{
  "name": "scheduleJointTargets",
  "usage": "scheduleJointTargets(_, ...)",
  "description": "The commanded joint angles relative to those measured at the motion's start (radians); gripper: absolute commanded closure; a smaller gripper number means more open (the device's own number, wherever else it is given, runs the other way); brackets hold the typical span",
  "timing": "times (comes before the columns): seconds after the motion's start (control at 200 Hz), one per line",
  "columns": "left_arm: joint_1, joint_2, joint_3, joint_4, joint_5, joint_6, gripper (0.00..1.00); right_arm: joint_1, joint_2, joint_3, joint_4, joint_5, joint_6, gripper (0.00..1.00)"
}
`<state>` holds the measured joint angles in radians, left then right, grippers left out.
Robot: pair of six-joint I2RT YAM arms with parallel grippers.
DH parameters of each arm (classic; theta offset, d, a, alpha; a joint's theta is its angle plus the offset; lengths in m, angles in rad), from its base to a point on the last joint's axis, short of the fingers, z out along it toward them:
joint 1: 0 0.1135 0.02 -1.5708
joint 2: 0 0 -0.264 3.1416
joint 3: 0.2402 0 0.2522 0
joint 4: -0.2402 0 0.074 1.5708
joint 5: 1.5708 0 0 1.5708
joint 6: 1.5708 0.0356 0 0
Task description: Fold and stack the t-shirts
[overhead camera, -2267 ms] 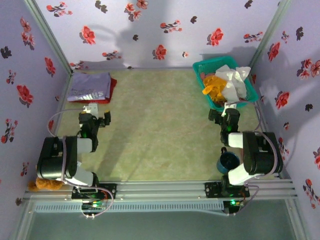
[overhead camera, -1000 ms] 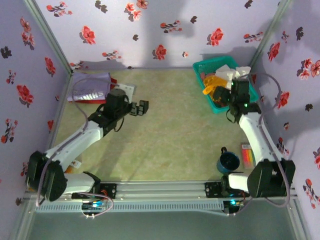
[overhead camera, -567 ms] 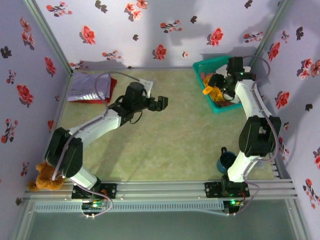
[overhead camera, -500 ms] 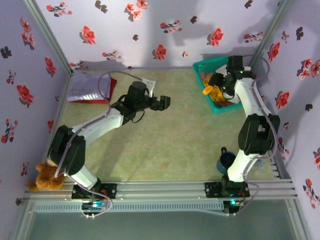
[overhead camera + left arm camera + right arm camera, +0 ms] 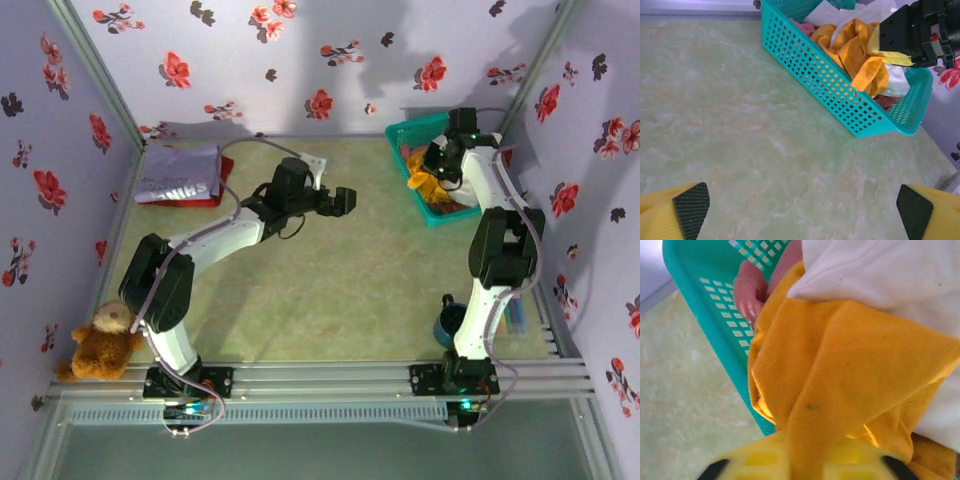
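Item 1, plain bright orange-yellow cotton t-shirt (image 5: 840,365): one; lies bunched in the basket, part draped over its near wall, part tucked under the white cloth; a fold of it is pinched between the closed fingers of the right gripper (image 5: 805,462).

Item 2, crumpled white cloth t-shirt (image 5: 880,275): one; lies on top of the orange-yellow one, touching it.

Item 3, reddish-pink cloth (image 5: 747,290): one seen, low in the basket against the wall; whether more lies beneath it cannot be told.

Item 4, teal plastic lattice basket (image 5: 830,80): one; far right corner of the table.

Item 5, folded lavender t-shirt with white lettering (image 5: 178,172) on a red t-shirt (image 5: 226,170): one each; stacked at the far left, well apart from the basket.

Item 6, left gripper (image 5: 340,200): one; jaws spread wide, empty, over the mid-table, facing the basket.

Sundries: brown teddy bear (image 5: 100,340), one; dark blue mug (image 5: 452,322), one; pale green marbled table (image 5: 330,290).

Hazards, as judged: a lift may drag the white shirt out too, since it overlies the held one; the light basket may shift or tip if cloth snags in the lattice; the pinch is on a bunched fold and may slip.
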<state>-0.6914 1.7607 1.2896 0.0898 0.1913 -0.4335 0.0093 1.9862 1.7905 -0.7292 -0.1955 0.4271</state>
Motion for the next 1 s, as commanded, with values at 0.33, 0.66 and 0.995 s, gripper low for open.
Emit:
scheduleJointTargets(0.33,-0.002,-0.216,-0.058,-0.204,-0.157,-0.047,0.01,0.155,-0.402,-0.003,-0.102,0.179,-0.096,1.0)
scheduleJointTargets(0.66,0.031,-0.385,-0.139,-0.34,-0.192,-0.058,0.01,0.231,-0.566,0.164,-0.005,0.102,-0.056,1.0)
scheduleJointTargets(0.995,0.122,-0.556,-0.202,-0.453,-0.214,-0.059,0.0,0.453,-0.527,0.517,0.024,0.125,-0.153,1.0)
